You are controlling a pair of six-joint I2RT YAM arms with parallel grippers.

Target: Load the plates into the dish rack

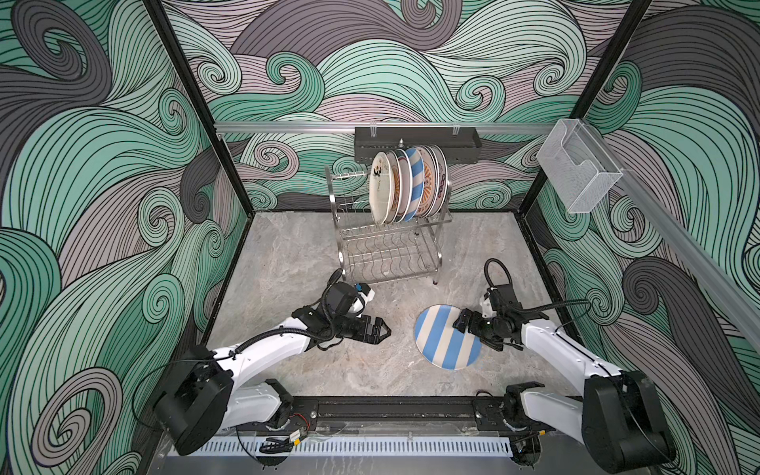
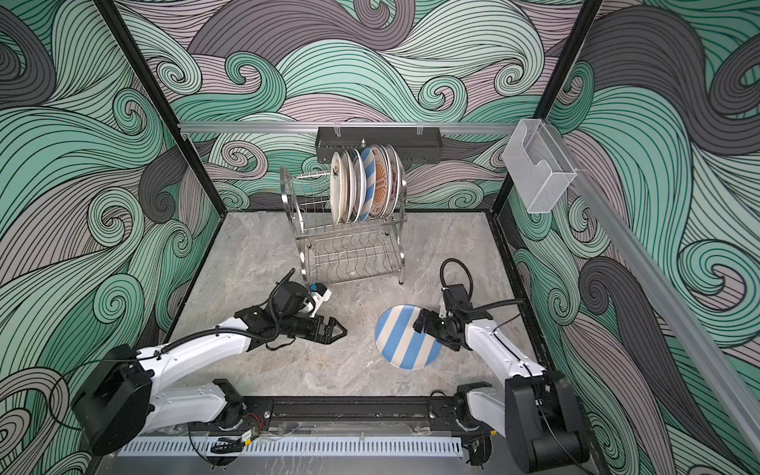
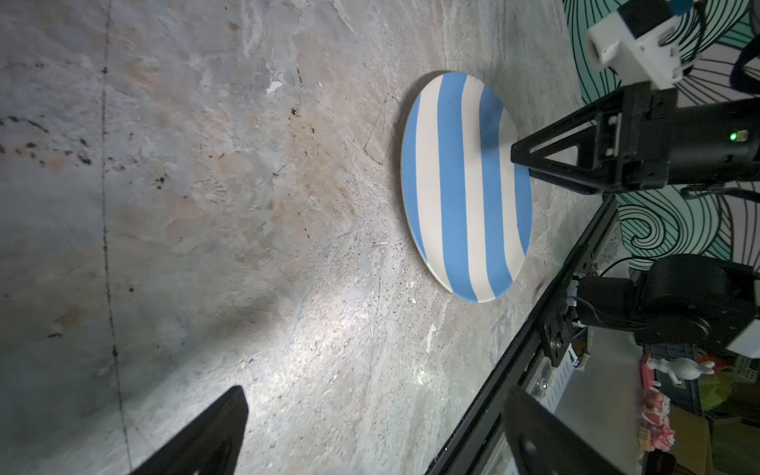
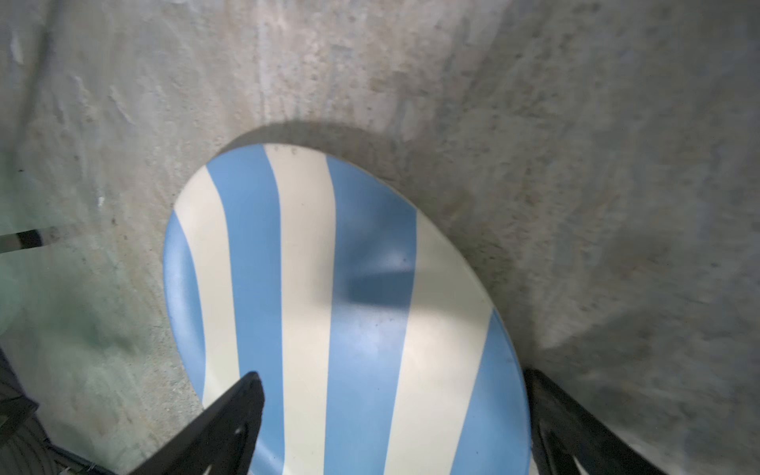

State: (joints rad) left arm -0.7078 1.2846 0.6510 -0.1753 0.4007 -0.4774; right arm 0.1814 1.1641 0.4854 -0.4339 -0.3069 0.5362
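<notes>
**1 plate left flat on the desk**

The striped plate (image 1: 436,345) lies flat on the desk (image 1: 308,288), right of the middle and well apart from the rack (image 1: 390,255). The rack's upper tier carries about 6 plates (image 1: 405,185) on edge. The right gripper (image 1: 459,322) hangs low at the plate's right rim. Its fingers (image 4: 230,415) are wide apart, 1 over the plate and 1 past the rim, likely lined up to pinch the edge. The left gripper (image 1: 384,329) hovers nearby, empty, fingers also apart.
</notes>
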